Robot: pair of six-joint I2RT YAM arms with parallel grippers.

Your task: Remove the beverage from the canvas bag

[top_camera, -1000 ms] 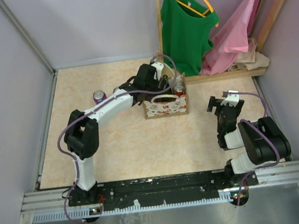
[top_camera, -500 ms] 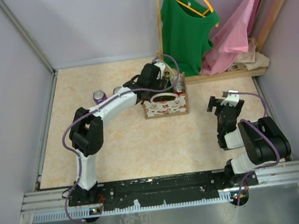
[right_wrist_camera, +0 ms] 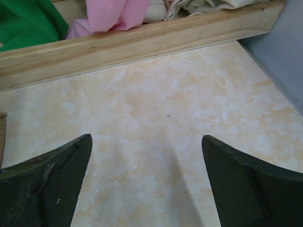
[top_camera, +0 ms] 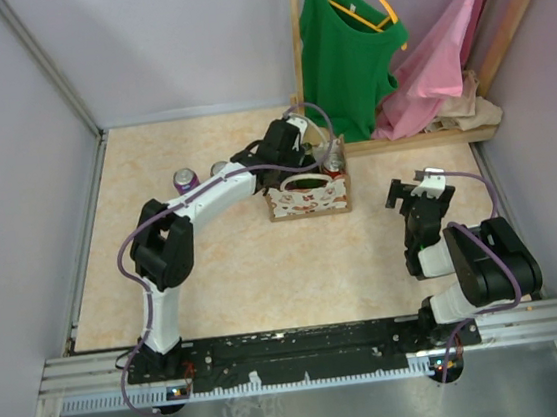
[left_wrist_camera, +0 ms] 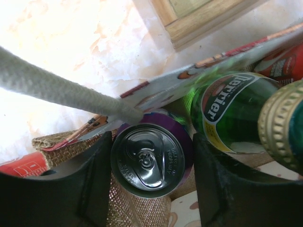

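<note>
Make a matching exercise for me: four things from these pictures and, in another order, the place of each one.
Things:
1. bagged can
2. Perrier bottle
3. right gripper
4. green top

Places:
a. on a hanger
b. over bare table
c. between the left fingers
d. beside the can, in the bag

Pairs: 1-c, 2-d, 3-b, 4-a

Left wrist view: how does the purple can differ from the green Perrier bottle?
The purple can shows its silver pull-tab top; the Perrier bottle is green, showing its labelled side. The can sits between the fingers of the left claw; the bottle lies outside them. Both are in the canvas bag.
</note>
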